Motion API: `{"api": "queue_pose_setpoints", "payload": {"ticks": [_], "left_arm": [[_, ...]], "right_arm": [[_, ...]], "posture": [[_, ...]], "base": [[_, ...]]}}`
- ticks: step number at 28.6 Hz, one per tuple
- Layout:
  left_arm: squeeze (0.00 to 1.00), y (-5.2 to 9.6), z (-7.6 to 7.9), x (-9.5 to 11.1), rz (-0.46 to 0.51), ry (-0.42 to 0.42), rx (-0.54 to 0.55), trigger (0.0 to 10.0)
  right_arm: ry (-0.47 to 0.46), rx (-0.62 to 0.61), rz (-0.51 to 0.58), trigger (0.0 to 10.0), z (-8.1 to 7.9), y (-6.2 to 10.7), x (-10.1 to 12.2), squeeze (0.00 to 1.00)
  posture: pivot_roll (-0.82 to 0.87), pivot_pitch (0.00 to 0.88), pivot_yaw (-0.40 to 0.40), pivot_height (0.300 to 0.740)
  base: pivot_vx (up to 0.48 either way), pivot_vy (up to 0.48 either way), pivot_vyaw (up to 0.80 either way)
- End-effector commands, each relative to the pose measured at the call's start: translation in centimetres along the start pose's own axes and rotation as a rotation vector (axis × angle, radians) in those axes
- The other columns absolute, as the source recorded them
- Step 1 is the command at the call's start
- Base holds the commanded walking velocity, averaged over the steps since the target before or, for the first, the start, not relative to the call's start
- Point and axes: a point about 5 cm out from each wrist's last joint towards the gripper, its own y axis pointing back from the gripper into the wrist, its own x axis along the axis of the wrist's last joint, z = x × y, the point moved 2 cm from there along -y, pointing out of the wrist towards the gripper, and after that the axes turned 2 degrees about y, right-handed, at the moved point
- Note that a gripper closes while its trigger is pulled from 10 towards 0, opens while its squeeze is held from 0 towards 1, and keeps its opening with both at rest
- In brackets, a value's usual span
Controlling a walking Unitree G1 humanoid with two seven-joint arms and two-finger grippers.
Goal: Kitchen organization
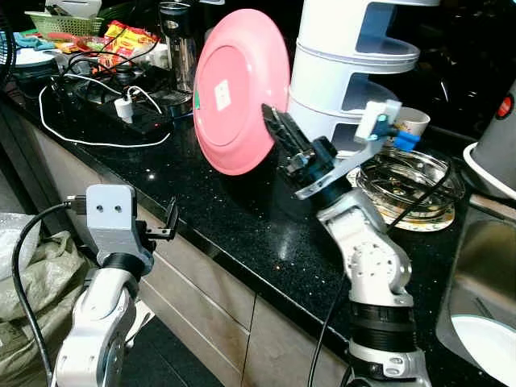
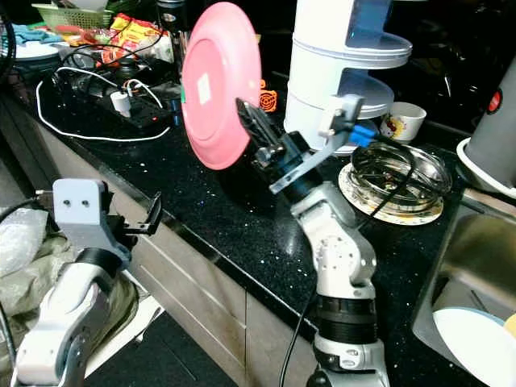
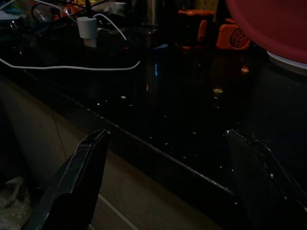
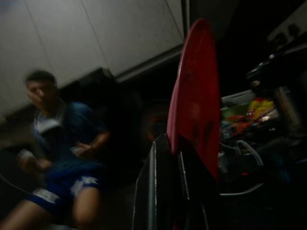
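You stand at a dark speckled stone tabletop (image 1: 242,218) in a kitchen, its front edge running diagonally past pale cabinet fronts below. Nearest you, your left pincer (image 1: 168,224) hangs just off that edge, fingers spread wide and holding nothing. Your right pincer (image 1: 278,129) is raised over the tabletop, its fingers clamped on the lower rim of a pink plate (image 1: 238,89), which it holds up nearly on edge, well clear of the surface; in the right wrist view the rim sits between the black fingers, with a person seated in the dim background.

By my reading, you are mid-carry: the plate is lifted and wants a home. The white tiered rack (image 1: 347,64) just beyond the plate looks the likely place, though that is only a guess. Placing it there calls for tipping the plate flatter and sliding it into a tier without knocking the stack.

Mind the room you have. Beside your right arm a glass dish (image 1: 403,181) rests on a round mat, with a small cup (image 1: 411,122) behind it and the sink (image 1: 476,266) to the right. Farther left a white cable (image 1: 89,141), a power strip (image 1: 121,105) and snack packets (image 1: 125,36) crowd the back. The open stretch is the bare stone under the plate.
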Motion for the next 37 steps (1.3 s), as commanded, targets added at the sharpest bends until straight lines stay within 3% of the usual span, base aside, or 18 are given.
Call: {"api": "queue_pose_setpoints", "payload": {"ticks": [1,9,19,23,34,37], "left_arm": [[0.0,-0.1,0.7,0.4,0.011,0.024,-0.038,10.0],[0.0,0.0,3.1,1.6,0.053,0.125,-0.193,10.0],[0.0,0.0,3.7,1.8,0.056,0.146,-0.233,10.0],[0.0,0.0,3.8,1.8,0.052,0.149,-0.247,10.0],[0.0,0.2,3.9,1.6,0.039,0.15,-0.263,10.0],[0.0,0.2,3.9,1.6,0.037,0.15,-0.265,10.0]], "right_arm": [[-0.087,0.019,0.07,10.0,0.1,0.3,1.4,0.0],[-0.178,0.061,0.144,10.0,0.0,1.0,3.3,0.0],[-0.186,-0.021,0.183,10.0,1.6,1.6,4.5,0.0],[-0.142,-0.08,0.214,10.0,3.2,2.8,6.4,0.0],[-0.105,-0.173,0.304,10.0,5.4,4.7,9.4,0.0],[-0.035,-0.23,0.27,10.0,6.1,5.0,9.5,0.0]], "posture": [[0.06,0.0,-0.044,0.74],[0.06,0.0,-0.044,0.74],[0.06,0.0,-0.042,0.74],[0.06,0.0,-0.043,0.74],[0.06,0.0,-0.039,0.74],[0.06,0.0,-0.038,0.74]], "base": [[0.0,0.0,-0.72],[0.0,0.0,-0.74],[0.0,0.0,-0.75],[0.0,0.0,-0.74],[0.0,0.0,-0.75],[0.0,0.0,-0.75]]}}
